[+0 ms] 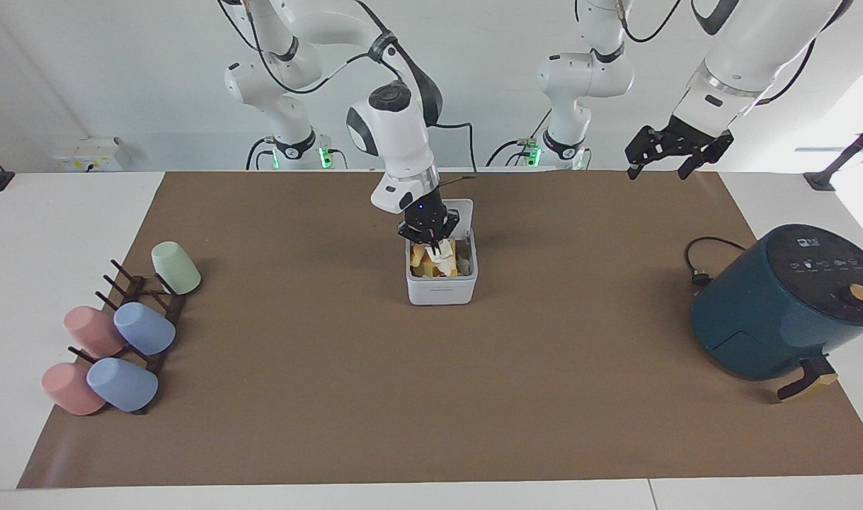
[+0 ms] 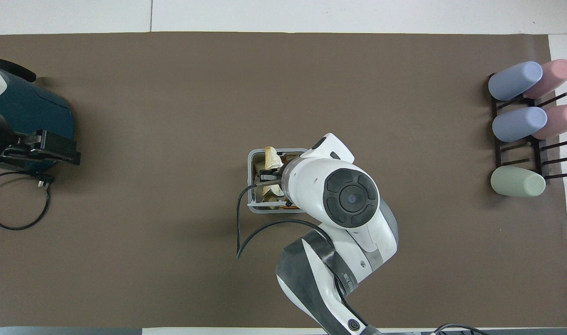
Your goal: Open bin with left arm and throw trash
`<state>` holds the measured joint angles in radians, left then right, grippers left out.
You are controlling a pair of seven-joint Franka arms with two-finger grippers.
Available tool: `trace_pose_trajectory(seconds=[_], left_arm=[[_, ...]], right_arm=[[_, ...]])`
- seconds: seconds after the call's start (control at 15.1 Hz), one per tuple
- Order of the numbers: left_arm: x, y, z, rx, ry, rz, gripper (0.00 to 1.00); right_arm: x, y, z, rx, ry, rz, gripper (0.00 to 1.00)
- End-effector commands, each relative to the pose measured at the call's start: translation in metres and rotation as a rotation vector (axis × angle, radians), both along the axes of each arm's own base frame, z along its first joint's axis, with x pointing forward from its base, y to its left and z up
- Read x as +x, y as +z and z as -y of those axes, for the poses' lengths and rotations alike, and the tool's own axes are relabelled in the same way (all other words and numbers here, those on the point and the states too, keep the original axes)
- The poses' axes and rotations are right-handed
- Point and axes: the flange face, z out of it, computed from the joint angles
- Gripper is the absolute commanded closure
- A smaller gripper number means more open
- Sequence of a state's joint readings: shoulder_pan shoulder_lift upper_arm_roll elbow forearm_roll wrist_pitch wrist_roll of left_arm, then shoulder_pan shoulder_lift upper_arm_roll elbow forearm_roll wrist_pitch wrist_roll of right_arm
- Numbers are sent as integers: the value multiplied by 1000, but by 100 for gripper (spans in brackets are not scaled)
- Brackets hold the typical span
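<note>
Hovering over the open bin (image 1: 439,280) at mid-table, your right gripper (image 1: 431,239) has its fingers closed above the trash (image 1: 437,261) piled inside. Your left gripper (image 1: 677,150) waits, fingers spread, high near the fryer (image 1: 785,304), clear of the lid (image 1: 461,212).

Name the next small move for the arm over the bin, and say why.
Probably lift the right gripper straight up and clear of the bin. It hangs low in the mouth of the bin, whose lid stands open, and other trash already lies inside. No scraps show on the mat. The left gripper waits raised, toward the air fryer end.
</note>
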<state>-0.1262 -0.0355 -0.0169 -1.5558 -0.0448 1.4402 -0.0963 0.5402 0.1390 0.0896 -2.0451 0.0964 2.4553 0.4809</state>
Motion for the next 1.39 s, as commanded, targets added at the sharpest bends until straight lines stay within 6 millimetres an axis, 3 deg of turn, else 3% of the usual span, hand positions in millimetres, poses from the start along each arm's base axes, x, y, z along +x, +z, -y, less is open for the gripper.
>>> trace_pose_trajectory(seconds=[0.0, 0.2, 0.53, 0.8, 0.86, 0.93, 1.33], left_arm=[[0, 4, 5, 37, -20, 3, 0], [1, -2, 10, 39, -33, -4, 0], [2, -10, 20, 83, -68, 15, 0], [2, -8, 19, 76, -60, 21, 0], [2, -7, 21, 72, -59, 22, 0], [4, -8, 21, 68, -59, 32, 0], [5, -9, 17, 44, -44, 43, 0]], right_arm=[[-14, -12, 20, -8, 24, 14, 100], [-11, -29, 17, -12, 29, 9, 100], [-5, -17, 11, -4, 12, 7, 100], [6, 19, 4, -31, 10, -54, 100], [6, 24, 4, -29, 8, -56, 59], [4, 26, 3, -25, -7, -57, 1], [5, 42, -5, -5, -46, -50, 0]])
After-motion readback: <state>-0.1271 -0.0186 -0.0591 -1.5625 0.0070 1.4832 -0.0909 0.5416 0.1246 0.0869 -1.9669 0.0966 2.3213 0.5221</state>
